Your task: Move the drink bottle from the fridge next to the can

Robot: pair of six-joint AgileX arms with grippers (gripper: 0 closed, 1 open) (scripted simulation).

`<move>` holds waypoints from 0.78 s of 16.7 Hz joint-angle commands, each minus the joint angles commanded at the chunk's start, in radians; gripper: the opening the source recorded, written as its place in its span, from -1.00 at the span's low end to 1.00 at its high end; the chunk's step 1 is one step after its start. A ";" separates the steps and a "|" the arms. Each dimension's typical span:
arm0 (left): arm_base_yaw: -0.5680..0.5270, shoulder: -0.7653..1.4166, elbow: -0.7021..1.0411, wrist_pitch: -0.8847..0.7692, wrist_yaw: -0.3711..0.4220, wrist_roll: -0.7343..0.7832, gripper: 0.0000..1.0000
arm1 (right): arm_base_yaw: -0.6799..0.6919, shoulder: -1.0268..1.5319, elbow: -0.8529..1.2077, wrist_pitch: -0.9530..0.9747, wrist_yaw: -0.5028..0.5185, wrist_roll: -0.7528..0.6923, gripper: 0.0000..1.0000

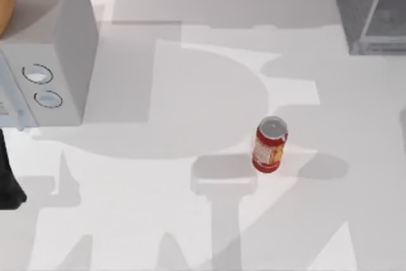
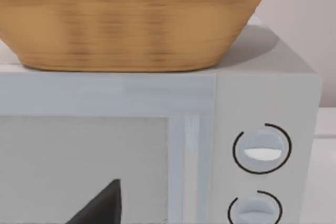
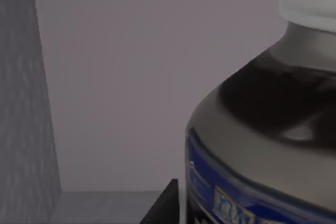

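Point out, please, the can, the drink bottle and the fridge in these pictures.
can [image 1: 269, 146]: top view, on its red side with the label.
drink bottle [image 3: 273, 98]: right wrist view, on its dark shoulder above the blue label.
fridge [image 1: 355, 4]: top view, on its grey wall.

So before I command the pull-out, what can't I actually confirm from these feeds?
- Right gripper grasp: right wrist view sits close to the drink bottle; one dark finger tip shows, so grip is unconfirmed.
- Bottle base: cut off by that view's edge.
- Fridge: top view cuts it at the corner, interior hidden.
- Left arm: dark shape at the top view's left edge, gripper cut off.
- Can: label text too small.
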 joint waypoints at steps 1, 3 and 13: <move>0.000 0.000 0.000 0.000 0.000 0.000 1.00 | -0.005 -0.027 -0.034 0.010 -0.005 0.000 -1.00; 0.000 0.000 0.000 0.000 0.000 0.000 1.00 | -0.017 -0.094 -0.132 0.036 -0.018 0.001 -1.00; 0.000 0.000 0.000 0.000 0.000 0.000 1.00 | -0.072 -0.398 -0.570 0.163 -0.082 0.001 -1.00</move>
